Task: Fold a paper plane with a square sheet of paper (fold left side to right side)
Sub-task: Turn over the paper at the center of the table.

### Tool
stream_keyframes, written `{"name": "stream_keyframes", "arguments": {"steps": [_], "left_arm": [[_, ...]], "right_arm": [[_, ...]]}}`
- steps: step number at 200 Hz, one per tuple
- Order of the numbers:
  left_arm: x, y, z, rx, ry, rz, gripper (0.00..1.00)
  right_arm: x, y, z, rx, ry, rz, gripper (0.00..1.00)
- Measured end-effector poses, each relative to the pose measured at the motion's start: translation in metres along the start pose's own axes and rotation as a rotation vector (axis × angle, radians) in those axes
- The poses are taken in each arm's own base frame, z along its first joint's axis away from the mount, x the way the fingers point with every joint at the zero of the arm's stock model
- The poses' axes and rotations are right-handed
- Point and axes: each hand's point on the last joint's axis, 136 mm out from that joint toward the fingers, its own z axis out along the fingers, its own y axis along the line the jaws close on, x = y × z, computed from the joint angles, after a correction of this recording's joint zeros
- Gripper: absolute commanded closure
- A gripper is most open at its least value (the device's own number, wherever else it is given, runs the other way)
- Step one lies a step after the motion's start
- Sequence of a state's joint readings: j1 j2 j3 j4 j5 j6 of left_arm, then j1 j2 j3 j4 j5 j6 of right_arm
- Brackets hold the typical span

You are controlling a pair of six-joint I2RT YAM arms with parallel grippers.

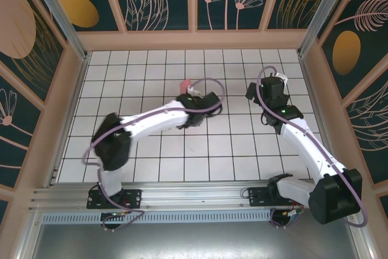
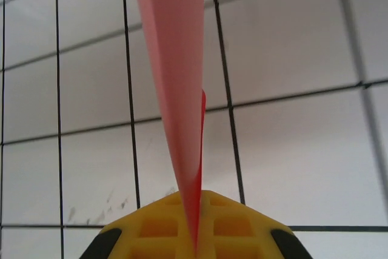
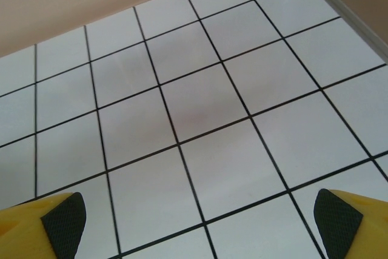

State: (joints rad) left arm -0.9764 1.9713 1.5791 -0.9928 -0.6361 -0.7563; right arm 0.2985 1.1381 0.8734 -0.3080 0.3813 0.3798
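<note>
Bottom centre of the left wrist view, my left pincer point(image 2: 195, 244) clamps the paper plane point(image 2: 173, 59) by a folded edge, flimsy stuff I reckon, right pincer point(image 3: 197, 225) gaping, empty.

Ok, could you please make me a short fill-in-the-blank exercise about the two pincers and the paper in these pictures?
1. The left pincer is shut on the folded pink paper, while the right pincer is ___.
2. The right pincer holds ___.
3. The white table is divided into squares by ___ lines.

Missing words: open; nothing; black.
</note>
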Motion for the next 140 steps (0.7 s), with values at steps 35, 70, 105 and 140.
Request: {"name": "stream_keyframes", "arguments": {"steps": [35, 70, 105, 140], "left_arm": [[0.055, -0.009, 0.045, -0.181, 0.178, 0.152, 1.0], [0.049, -0.026, 0.045, -0.136, 0.223, 0.144, 0.97], [0.041, -0.053, 0.048, -0.034, 0.263, 0.129, 0.86], [0.034, -0.068, 0.054, 0.059, 0.311, 0.121, 0.68]], "right_arm": [[0.001, -0.004, 0.001, 0.019, 0.001, -0.001, 0.01], [0.003, -0.01, 0.004, 0.036, 0.008, 0.002, 0.01], [0.007, -0.018, 0.006, 0.054, 0.021, 0.003, 0.01], [0.008, -0.018, 0.006, 0.044, 0.03, 0.006, 0.01]]}}
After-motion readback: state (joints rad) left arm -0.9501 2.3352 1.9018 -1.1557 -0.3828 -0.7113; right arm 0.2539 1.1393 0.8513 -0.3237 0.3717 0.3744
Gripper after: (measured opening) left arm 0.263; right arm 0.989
